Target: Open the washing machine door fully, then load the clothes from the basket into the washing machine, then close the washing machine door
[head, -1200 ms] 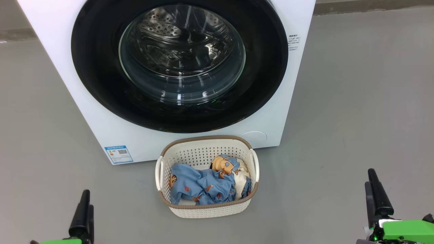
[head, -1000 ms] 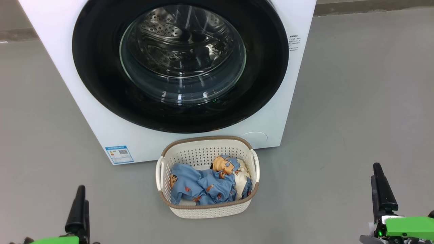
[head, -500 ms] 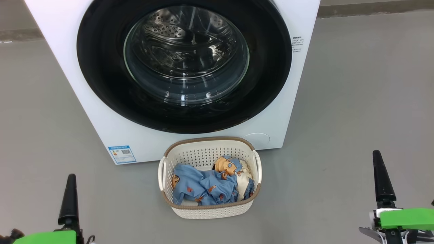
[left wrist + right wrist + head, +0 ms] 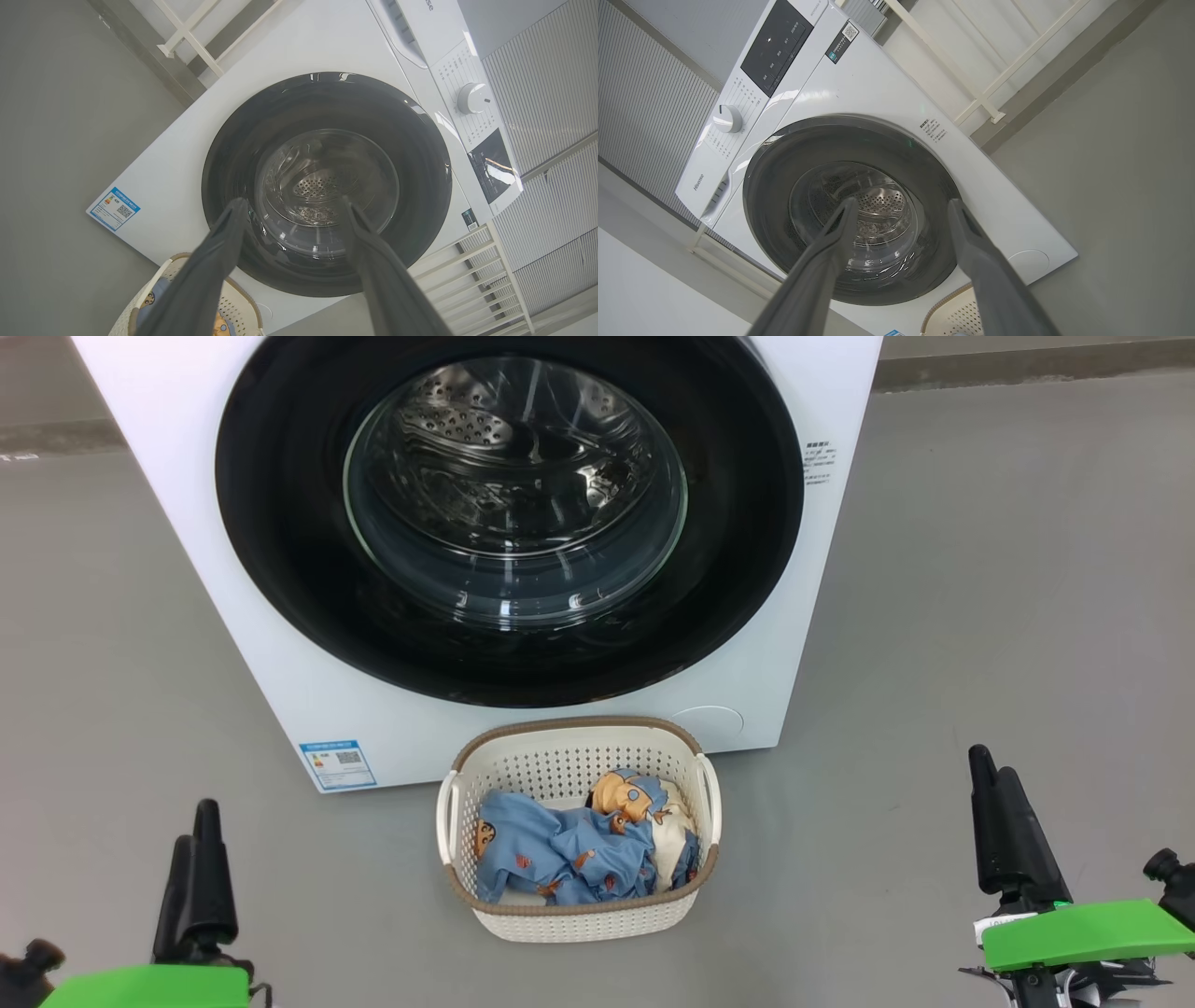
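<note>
1. Since half a second ago my right tool (image 4: 991,763) has swung inward and turned, so both of its fingers now show. My left tool (image 4: 194,821) has turned the same way, and my head has shifted the picture a little.
2. Both tools are released and empty. In each wrist view the two fingers stand well apart, aimed at the washing machine door (image 4: 280,523).
3. The door is shut flat against the front of the washing machine (image 4: 182,476), so opening it is, I judge, the step in hand.
4. The door looks rigid, glossy and slick, and I expect a latch to resist at first. I would hook its outer rim and keep off the bulging glass, but I cannot make out a handle recess or the hinge side.
5. The basket (image 4: 579,721) stands on the floor (image 4: 934,616), just before the machine's lower front edge.
6. The clothes (image 4: 560,849) lie crumpled inside it. They are soft and light, so I would pinch a raised fold from above. The basket itself looks light and could slide.
</note>
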You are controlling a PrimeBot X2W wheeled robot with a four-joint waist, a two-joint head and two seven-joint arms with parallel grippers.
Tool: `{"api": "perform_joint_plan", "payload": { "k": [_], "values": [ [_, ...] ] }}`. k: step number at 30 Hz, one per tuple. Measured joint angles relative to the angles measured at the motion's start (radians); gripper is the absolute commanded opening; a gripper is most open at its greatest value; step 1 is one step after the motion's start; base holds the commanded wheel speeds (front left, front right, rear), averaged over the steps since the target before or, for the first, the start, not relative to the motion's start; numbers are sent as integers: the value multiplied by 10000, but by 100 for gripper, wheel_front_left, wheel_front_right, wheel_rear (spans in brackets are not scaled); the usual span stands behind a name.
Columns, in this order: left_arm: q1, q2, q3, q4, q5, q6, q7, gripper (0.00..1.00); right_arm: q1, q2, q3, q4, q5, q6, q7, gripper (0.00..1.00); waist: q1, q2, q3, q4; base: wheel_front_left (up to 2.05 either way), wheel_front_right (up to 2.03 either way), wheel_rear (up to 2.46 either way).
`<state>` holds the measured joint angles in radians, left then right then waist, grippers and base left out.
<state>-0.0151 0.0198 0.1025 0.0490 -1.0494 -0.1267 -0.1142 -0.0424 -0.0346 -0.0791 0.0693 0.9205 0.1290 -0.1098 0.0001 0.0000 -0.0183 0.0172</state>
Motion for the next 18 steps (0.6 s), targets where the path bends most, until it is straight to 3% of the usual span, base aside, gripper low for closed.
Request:
{"api": "perform_joint_plan", "payload": {
  "k": [4, 18],
  "values": [
    [4, 6, -59, -59, 752, 0, -63, 100, 0, -4, 8, -38, -539, 0, -84, 100, 0, 0, 1, -9, 0, 0, 0],
    [170, 46, -1062, -385, 4479, 752, -460, 100, 0, -19, 58, 42, -3219, 0, -525, 100, 0, 0, 57, -21, 0, 0, 0]
  ]
}}
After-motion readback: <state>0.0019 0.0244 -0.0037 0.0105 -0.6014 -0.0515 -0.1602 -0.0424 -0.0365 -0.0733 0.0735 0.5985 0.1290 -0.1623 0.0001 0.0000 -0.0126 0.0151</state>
